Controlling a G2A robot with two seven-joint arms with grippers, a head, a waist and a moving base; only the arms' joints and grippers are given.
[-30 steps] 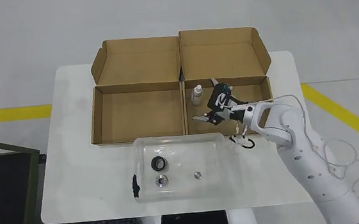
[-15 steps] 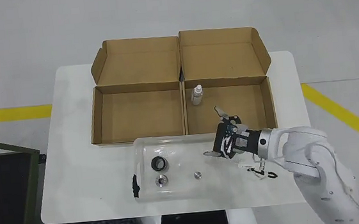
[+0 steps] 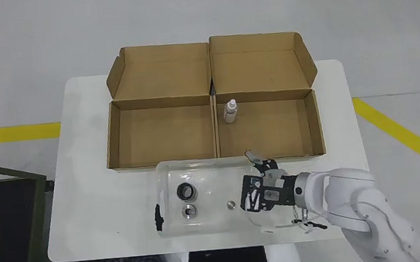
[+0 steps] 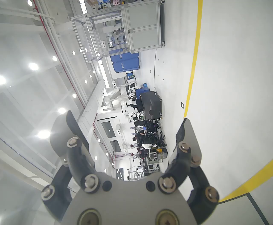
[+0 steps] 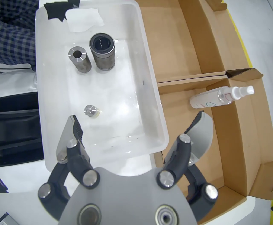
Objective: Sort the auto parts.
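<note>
Clear plastic forms the bin (image 3: 197,160) that holds the auto parts; it sits on the white worktop (image 3: 88,202). Three metal parts rest on its floor. A dark linear bearing (image 5: 102,53) stands upright, bore facing up, near the bin's end that carries a patch of black tape (image 5: 57,9). A smaller steel bushing (image 5: 79,59), also upright, stands just beside the bearing with a narrow gap between them, on the side nearer the bin's robot-side long wall. A small round metal fitting (image 5: 91,111) sits alone near the middle of the bin, well apart from the other two.

Above the bin's untaped end hangs the right tool (image 5: 137,118), spread wide with nothing between its fingers. One finger is over the bin's floor, and the other is past the bin's rim, over cardboard.

Along the bin's far long wall two open cardboard boxes stand side by side, lids folded back: one box (image 3: 161,135) behind the taped end, the other box (image 3: 270,129) behind the untaped end. In the second, a white spray bottle (image 5: 215,98) is close to the wall shared by the boxes; whether it stands or lies I cannot tell.

Away from the bin, the left tool (image 4: 128,118) is spread apart and empty, with a factory hall behind it.
</note>
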